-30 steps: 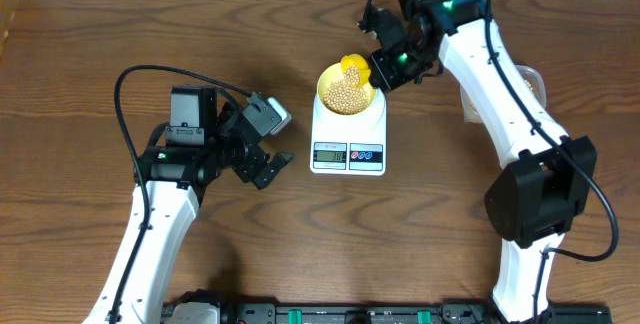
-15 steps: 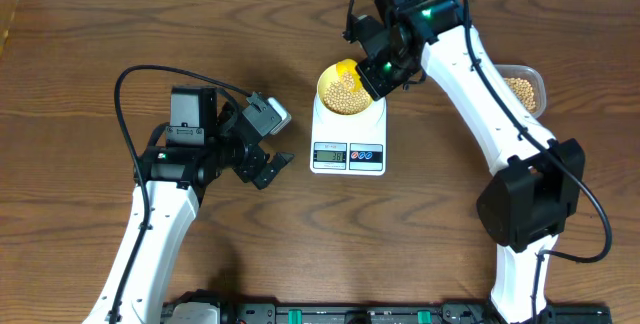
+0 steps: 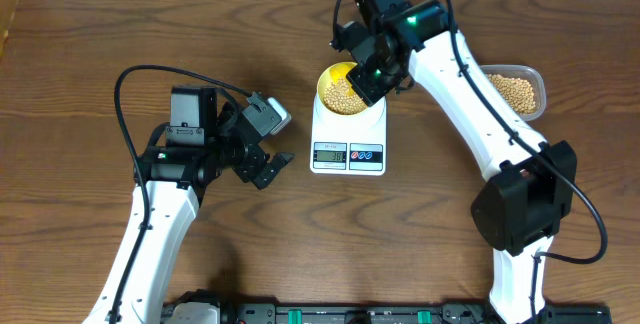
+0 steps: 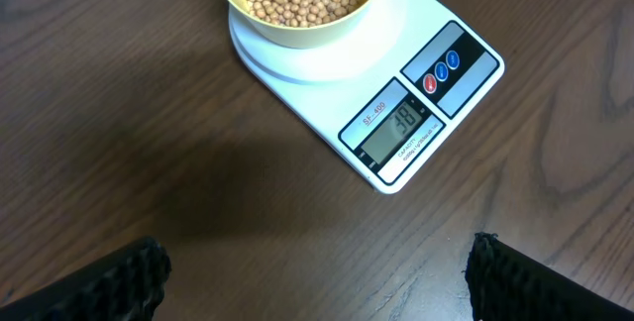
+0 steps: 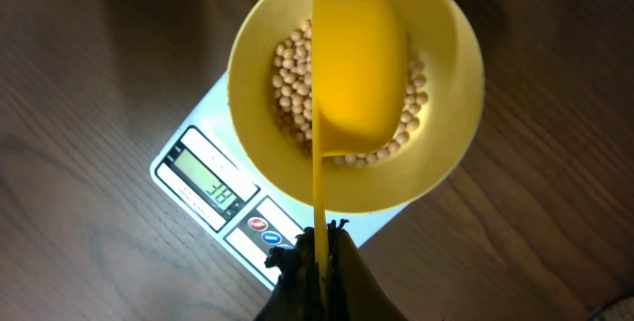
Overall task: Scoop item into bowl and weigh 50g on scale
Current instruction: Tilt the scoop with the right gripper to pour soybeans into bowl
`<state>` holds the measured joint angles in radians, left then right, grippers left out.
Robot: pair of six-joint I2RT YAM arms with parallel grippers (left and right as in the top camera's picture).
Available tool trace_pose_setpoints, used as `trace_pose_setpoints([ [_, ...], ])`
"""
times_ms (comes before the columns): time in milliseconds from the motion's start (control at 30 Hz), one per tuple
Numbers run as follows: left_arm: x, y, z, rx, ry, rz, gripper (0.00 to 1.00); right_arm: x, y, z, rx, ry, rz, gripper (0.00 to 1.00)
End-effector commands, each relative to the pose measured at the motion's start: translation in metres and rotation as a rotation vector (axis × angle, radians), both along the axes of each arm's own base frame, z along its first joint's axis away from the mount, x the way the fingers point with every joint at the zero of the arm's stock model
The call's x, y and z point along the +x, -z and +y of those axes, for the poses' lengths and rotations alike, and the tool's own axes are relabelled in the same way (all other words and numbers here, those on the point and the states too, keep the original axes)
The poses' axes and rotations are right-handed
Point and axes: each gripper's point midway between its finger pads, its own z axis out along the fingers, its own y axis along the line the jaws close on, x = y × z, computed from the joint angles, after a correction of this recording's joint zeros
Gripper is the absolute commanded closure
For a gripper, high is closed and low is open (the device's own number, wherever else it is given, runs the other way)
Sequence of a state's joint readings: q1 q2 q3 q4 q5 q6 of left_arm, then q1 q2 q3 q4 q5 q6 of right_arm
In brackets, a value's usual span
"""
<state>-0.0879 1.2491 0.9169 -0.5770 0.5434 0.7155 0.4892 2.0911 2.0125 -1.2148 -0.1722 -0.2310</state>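
Right tool, clamped on the yellow scoop, has swung left since 1 second ago, uncovering the tub. The scoop tips over beans in the bowl on the scale. Left tool stays wide. Display reads 38.

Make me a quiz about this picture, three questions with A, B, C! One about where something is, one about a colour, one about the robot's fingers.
1. Where is the bowl? A on the scale; B under it; C beside it.
2. What colour is the scoop? A blue; B yellow; C red.
3. The left fingers are: A shut on the scoop; B open and empty; C shut on the bowl.
Answers: 1 A, it rests on the scale's top. 2 B, the tipped scoop is yellow. 3 B, they stand wide apart; the right fingers hold the scoop.
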Motion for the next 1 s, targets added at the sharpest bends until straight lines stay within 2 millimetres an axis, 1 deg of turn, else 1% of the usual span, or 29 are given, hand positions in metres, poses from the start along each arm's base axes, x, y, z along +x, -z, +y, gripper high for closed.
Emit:
trace_pose_setpoints([
  [0, 0.0008, 0.0016, 0.0016, 0.013, 0.007, -0.003, 0.03, -0.0020, -0.0102, 0.0011, -0.013, -0.025, -0.037, 0.99],
  [200, 0.0008, 0.0016, 0.0016, 0.013, 0.007, -0.003, 0.02, -0.0040, -0.0095, 0.0000, -0.018, -0.026, -0.028, 0.99],
  [967, 0.0008, 0.0016, 0.0016, 0.013, 0.007, -0.003, 0.03, -0.0011, -0.0093, -0.0043, -0.033, -0.038, -0.041, 0.99],
])
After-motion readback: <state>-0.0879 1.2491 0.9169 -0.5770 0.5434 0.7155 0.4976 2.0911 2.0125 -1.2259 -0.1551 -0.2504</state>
